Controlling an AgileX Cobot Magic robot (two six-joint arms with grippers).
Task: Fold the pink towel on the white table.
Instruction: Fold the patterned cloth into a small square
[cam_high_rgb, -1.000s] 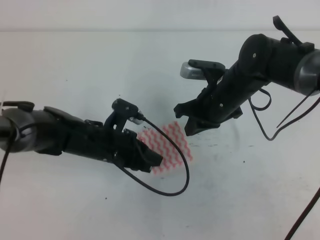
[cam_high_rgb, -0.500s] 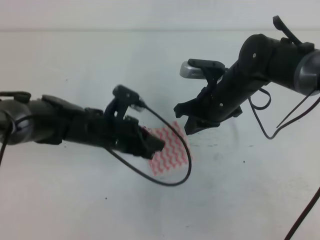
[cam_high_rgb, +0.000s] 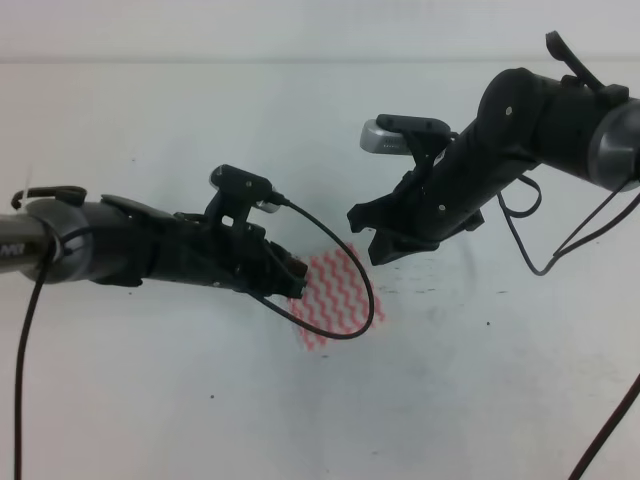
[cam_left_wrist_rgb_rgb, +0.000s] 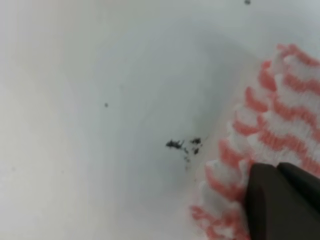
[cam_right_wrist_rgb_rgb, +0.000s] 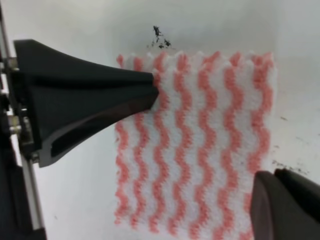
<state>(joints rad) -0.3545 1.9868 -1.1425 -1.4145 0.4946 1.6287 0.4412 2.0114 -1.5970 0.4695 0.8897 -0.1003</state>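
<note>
one thin cloth with pink-red and white wavy stripes, the pink towel (cam_high_rgb: 338, 300), lies flat on the broad plain white table (cam_high_rgb: 150, 400), a little right of the table's middle in the high view. it shows as one small four-sided patch, its wavy stripes running along it in the right wrist view (cam_right_wrist_rgb_rgb: 200, 145).

two black arms are over the table. the left gripper (cam_high_rgb: 296, 282) reaches in from the left of the towel and sits at the towel's left edge; in the right wrist view its dark tapered tip (cam_right_wrist_rgb_rgb: 150, 92) touches the cloth near the upper left corner. its fingers look pressed together to one point, but whether any cloth is caught between them cannot be told. in the left wrist view the dark fingers (cam_left_wrist_rgb_rgb: 280, 200) lie against the towel's scalloped edge (cam_left_wrist_rgb_rgb: 235, 165).

the right gripper (cam_high_rgb: 372, 245) hangs above the towel's upper right, apart from it; whether its fingers are spread cannot be told.

one small cluster of dark specks (cam_left_wrist_rgb_rgb: 184, 145) marks the table just beside the towel's edge.

one black cable (cam_high_rgb: 345, 335) loops from the left arm across the towel.
</note>
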